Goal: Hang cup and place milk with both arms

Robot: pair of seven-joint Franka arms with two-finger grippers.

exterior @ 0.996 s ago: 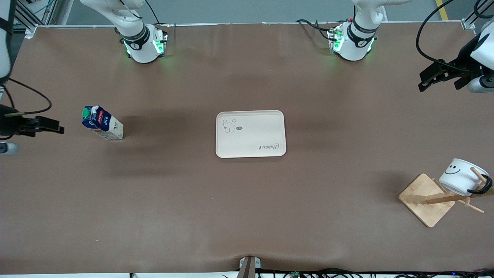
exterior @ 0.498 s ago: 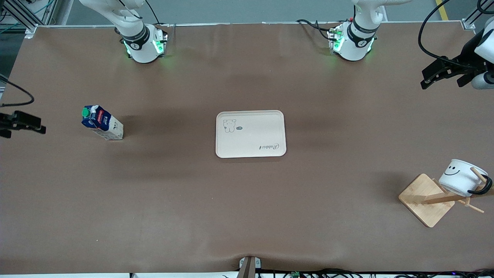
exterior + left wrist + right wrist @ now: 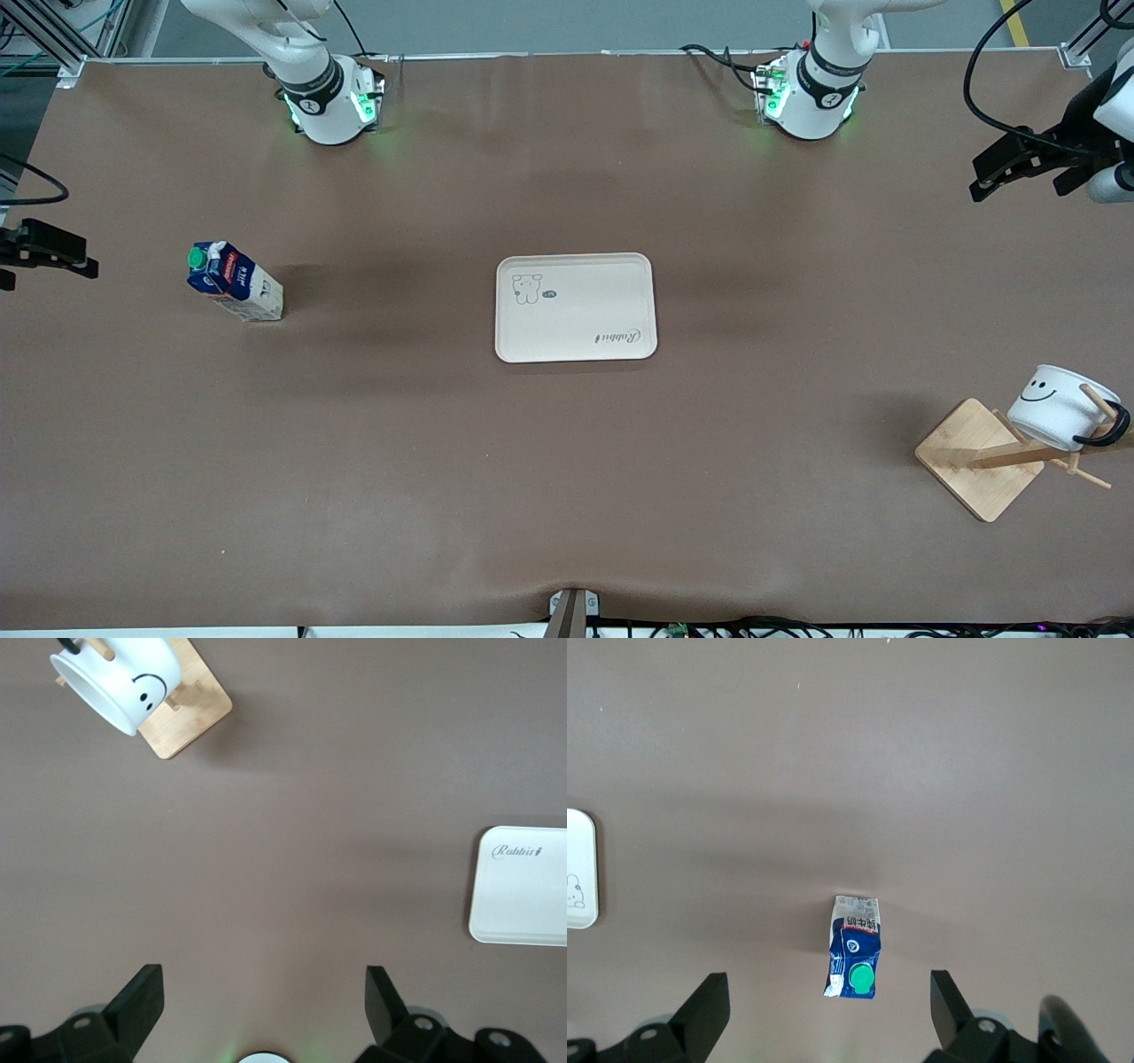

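The milk (image 3: 235, 283), a dark-blue and white carton with a green cap, stands upright on the table toward the right arm's end, apart from the tray; it also shows in the right wrist view (image 3: 855, 946). The cup (image 3: 1057, 406), white with a smiley face, hangs tilted by its black handle on a peg of the wooden rack (image 3: 979, 458); it also shows in the left wrist view (image 3: 120, 682). My right gripper (image 3: 49, 252) is open and empty, up over the table edge beside the milk (image 3: 830, 992). My left gripper (image 3: 1019, 168) is open and empty, high over the left arm's end (image 3: 263, 992).
A cream tray (image 3: 576, 307) with a bear drawing lies empty at the middle of the table; its edge shows in the left wrist view (image 3: 523, 886) and the right wrist view (image 3: 580, 868). The rack's square wooden base (image 3: 190, 713) sits near the table's front corner.
My right gripper has drawn back from the milk toward the table edge. My left gripper has shifted slightly outward and up. The milk and the cup have not moved.
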